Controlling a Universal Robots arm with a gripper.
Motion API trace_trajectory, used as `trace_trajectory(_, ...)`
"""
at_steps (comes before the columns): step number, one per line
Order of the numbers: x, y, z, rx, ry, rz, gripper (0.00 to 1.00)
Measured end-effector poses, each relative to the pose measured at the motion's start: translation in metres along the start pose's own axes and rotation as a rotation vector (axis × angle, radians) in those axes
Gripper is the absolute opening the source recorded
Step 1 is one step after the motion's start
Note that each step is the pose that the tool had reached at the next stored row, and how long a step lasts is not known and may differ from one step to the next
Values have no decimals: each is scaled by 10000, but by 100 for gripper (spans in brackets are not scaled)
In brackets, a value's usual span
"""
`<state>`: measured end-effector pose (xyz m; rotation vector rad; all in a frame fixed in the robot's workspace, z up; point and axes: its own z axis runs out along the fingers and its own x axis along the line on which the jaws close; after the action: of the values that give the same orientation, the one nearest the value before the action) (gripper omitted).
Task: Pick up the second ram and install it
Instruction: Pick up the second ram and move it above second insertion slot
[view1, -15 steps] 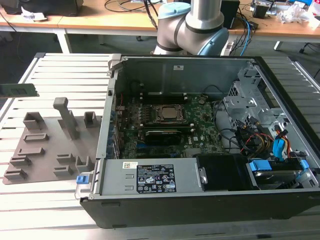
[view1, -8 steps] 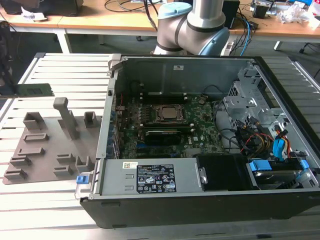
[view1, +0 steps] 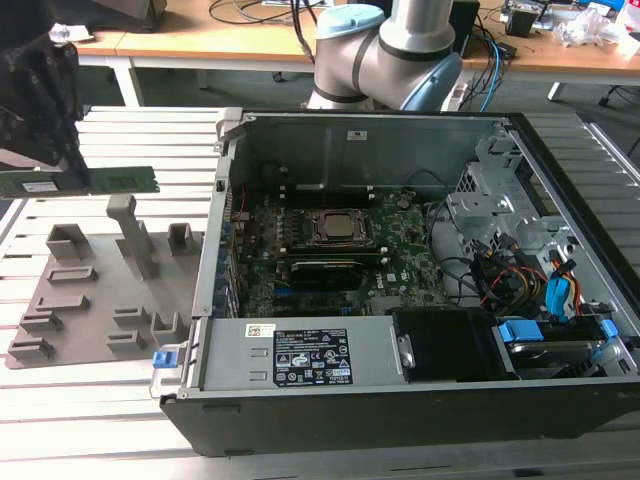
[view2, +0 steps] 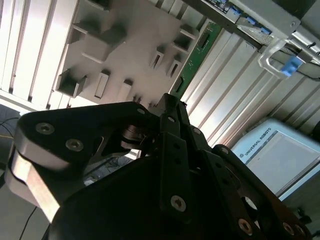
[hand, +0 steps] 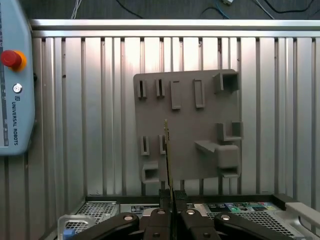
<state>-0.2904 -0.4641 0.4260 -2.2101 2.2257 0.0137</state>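
Open desktop computer case (view1: 400, 300) on a slatted metal counter (view1: 70, 420), with a grey holder tray (view1: 100, 290) at its 9 o'clock side in the exterior view. The gripper (view1: 75, 172), at about 10 o'clock in the exterior view, hangs over the tray, well apart from the case. Its fingers (hand: 159, 216) are pinching the second ram (view1: 110, 181), a narrow green stick with a small pale label. The stick is held level and on edge in the air above the tray's upright posts. In the first wrist view the stick (hand: 167, 150) appears edge-on as a thin line running out from the gripper (hand: 171, 197) across the tray (hand: 200, 120). In the second wrist view its green face (view2: 197, 57) projects beyond the gripper (view2: 173, 106). Inside the case, the green motherboard (view1: 400, 245) carries the CPU socket (view1: 330, 228) near its centre. A pale teach pendant (hand: 15, 100) with a red button (hand: 11, 58) lies on the counter beside the tray.
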Motion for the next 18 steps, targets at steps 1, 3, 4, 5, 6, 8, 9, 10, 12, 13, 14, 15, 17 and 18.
trace_trajectory(1,-1,-43,0,0,0,0,14)
trace_trajectory(3,-2,-92,-1,-1,0,1,14)
trace_trajectory(4,-2,-133,-1,-1,1,1,14)
trace_trajectory(5,-3,-187,-1,-2,1,1,14)
trace_trajectory(6,-4,-222,-1,-2,0,1,14)
trace_trajectory(8,-6,-317,0,-4,0,1,14)
trace_trajectory(9,-7,-352,-1,-6,1,1,14)
trace_trajectory(10,-8,-378,-1,-6,1,1,14)
trace_trajectory(12,-9,-446,-2,-8,1,1,14)
trace_trajectory(13,-10,-488,-2,-9,1,0,14)
trace_trajectory(14,-11,-515,-1,-9,0,-1,14)
trace_trajectory(15,-13,-572,-2,-11,1,1,14)
trace_trajectory(17,-14,-628,-2,-13,1,1,14)
trace_trajectory(18,-15,-675,-2,-14,1,0,14)
